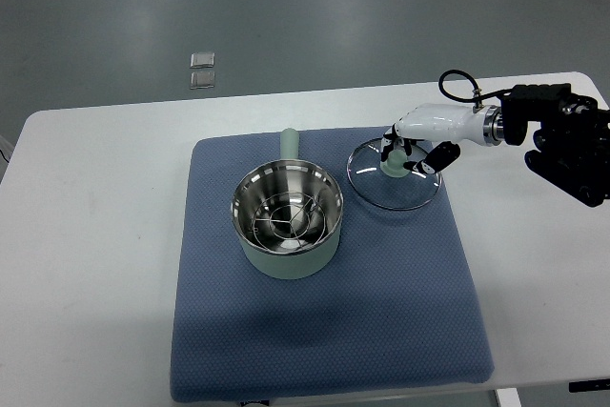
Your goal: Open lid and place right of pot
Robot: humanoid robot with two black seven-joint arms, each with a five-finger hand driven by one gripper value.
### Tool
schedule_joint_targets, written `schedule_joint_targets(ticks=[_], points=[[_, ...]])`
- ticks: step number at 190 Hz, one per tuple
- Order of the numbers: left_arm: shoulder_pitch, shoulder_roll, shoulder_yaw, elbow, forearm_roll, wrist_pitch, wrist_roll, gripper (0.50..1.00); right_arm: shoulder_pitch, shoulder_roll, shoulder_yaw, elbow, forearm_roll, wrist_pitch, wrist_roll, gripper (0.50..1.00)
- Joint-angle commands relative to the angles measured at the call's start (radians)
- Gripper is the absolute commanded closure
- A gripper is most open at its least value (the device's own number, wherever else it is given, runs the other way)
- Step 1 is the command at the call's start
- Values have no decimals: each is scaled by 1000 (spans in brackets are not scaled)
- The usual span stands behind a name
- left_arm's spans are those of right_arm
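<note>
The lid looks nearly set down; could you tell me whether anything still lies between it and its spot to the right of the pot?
Nothing visible does. The lid already sits over the blue mat just right of the pot, with the right hand at its knob.

The pot [287, 221] stands mid-mat [324, 331], its handle [288, 144] pointing toward the table's [95, 235] far edge. The glass lid [396, 178] lies just beside it toward the right edge, with the right robot hand [408, 157] over its knob. The mat's near half and the table's left side lie bare.
</note>
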Motion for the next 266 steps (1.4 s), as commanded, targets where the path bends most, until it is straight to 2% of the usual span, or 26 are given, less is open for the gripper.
schedule_joint_targets(ticks=[1, 12, 13, 20, 27, 37, 38, 48, 83, 99, 119, 140, 141, 154, 164, 165, 177, 198, 208, 209, 222, 232, 233, 247, 248, 266], points=[[0, 0, 0, 0, 0, 0, 0, 500, -3, 5, 0, -1, 2, -5, 0, 989], [0, 0, 0, 0, 0, 0, 0, 500, -3, 5, 1, -1, 2, -5, 0, 981], [0, 0, 0, 0, 0, 0, 0, 500, -3, 5, 1, -1, 2, -4, 0, 957], [0, 0, 0, 0, 0, 0, 0, 500, -3, 5, 1, -1, 2, -5, 0, 944], [0, 0, 0, 0, 0, 0, 1, 500, -5, 5, 1, 1, 2, -5, 0, 910], [0, 0, 0, 0, 0, 0, 1, 500, -5, 5, 1, 1, 2, -5, 0, 910], [0, 0, 0, 0, 0, 0, 1, 500, -5, 3, 4, 2, 5, -4, 0, 833], [0, 0, 0, 0, 0, 0, 0, 500, -5, 0, 9, 4, 17, -2, 0, 748], [0, 0, 0, 0, 0, 0, 1, 500, 3, -8, 9, 16, 80, 8, 0, 644], [0, 0, 0, 0, 0, 0, 0, 500, 9, -17, 11, 24, 104, 10, 0, 640], [0, 0, 0, 0, 0, 0, 1, 500, 34, -38, 14, 54, 170, 19, 0, 609], [0, 0, 0, 0, 0, 0, 0, 500, 47, -51, 15, 65, 261, 36, 0, 609], [0, 0, 0, 0, 0, 0, 0, 500, 52, -52, 17, 64, 367, 51, 0, 609], [0, 0, 0, 0, 0, 0, 0, 500, 52, -52, 43, 62, 532, 83, 0, 605], [0, 0, 0, 0, 0, 0, 0, 500, 52, -52, 43, 62, 532, 84, 0, 605], [0, 0, 0, 0, 0, 0, 0, 500, 49, -48, 72, 56, 675, 117, 0, 599], [0, 0, 0, 0, 0, 0, 0, 500, 41, -42, 93, 44, 840, 148, 0, 597], [0, 0, 0, 0, 0, 0, 0, 500, 18, -35, 97, 15, 1109, 156, 0, 595], [0, 0, 0, 0, 0, 0, 0, 500, 18, -35, 97, 14, 1109, 156, 0, 595], [0, 0, 0, 0, 0, 0, 0, 500, 5, -34, 95, -5, 1249, 159, 0, 595], [0, 0, 0, 0, 0, 0, 1, 500, -18, -32, 93, -36, 1411, 159, -6, 595], [0, 0, 0, 0, 0, 0, 1, 500, -18, -32, 93, -36, 1411, 159, -7, 595], [0, 0, 0, 0, 0, 0, 1, 500, -34, -29, 93, -57, 1498, 159, -40, 595], [0, 0, 0, 0, 0, 0, 1, 500, -40, -25, 93, -68, 1529, 159, -53, 595], [0, 0, 0, 0, 0, 0, 0, 500, -52, -6, 93, -81, 1596, 159, -80, 595], [0, 0, 0, 0, 0, 0, 0, 500, -81, 14, 95, -85, 1672, 157, -120, 595]])
